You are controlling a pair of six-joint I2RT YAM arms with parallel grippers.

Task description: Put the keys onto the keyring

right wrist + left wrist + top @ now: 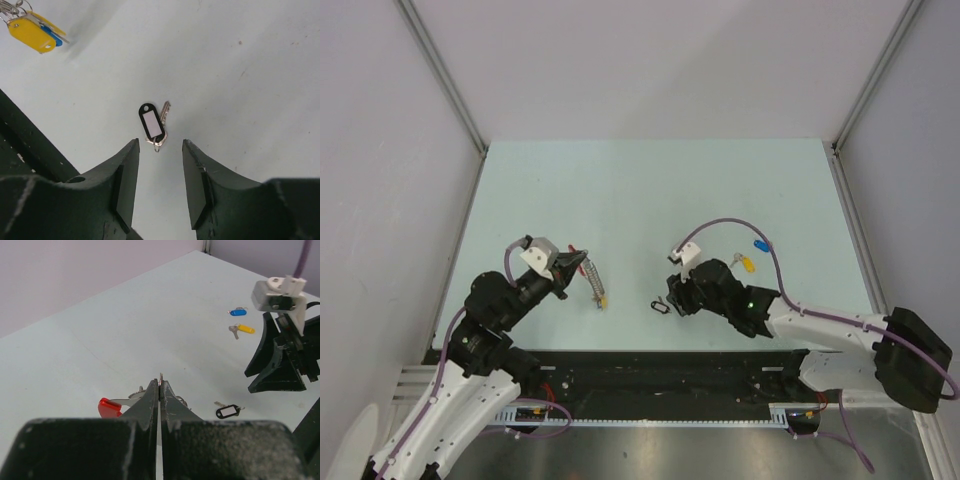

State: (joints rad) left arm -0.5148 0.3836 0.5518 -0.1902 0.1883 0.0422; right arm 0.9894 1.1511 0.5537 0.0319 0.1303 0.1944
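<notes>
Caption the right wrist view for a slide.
Right gripper open, black-tagged key on the table just ahead of it.

Pale green table point(650, 190) bears 3 loose keys: black-tagged key point(151, 122) nearer, yellow-tagged key point(245, 329) beside blue-tagged key point(238, 312)

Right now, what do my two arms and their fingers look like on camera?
Both arms have white links and black joints. The left arm and right arm each carry a white wrist camera block and a looping purple cable. Fingers are black, wedge-shaped, scuffed. A green light glows on the right arm.
</notes>
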